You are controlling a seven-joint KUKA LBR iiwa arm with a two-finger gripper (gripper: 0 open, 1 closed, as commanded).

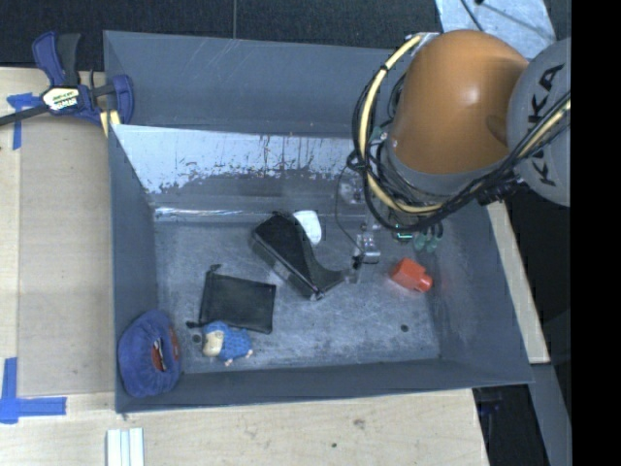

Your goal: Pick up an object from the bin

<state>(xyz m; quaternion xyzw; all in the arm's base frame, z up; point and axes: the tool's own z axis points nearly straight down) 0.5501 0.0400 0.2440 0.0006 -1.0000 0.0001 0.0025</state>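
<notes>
My gripper (366, 250) hangs below the orange wrist cover, in the right half of the bin floor. Just to its left lies a black wedge-shaped object like a stapler (289, 250), with its near end almost under the gripper. A small white object (308, 225) rests against the black wedge's far side. To the gripper's right, a little apart from it, lies a small orange-red block (411, 276). I see nothing held in the gripper.
A flat black wallet-like piece (238, 302) lies left of centre. A small yellow and blue toy (225, 343) sits near the front wall. A crumpled blue cloth thing (147, 354) fills the front left corner. Bare floor lies at front right.
</notes>
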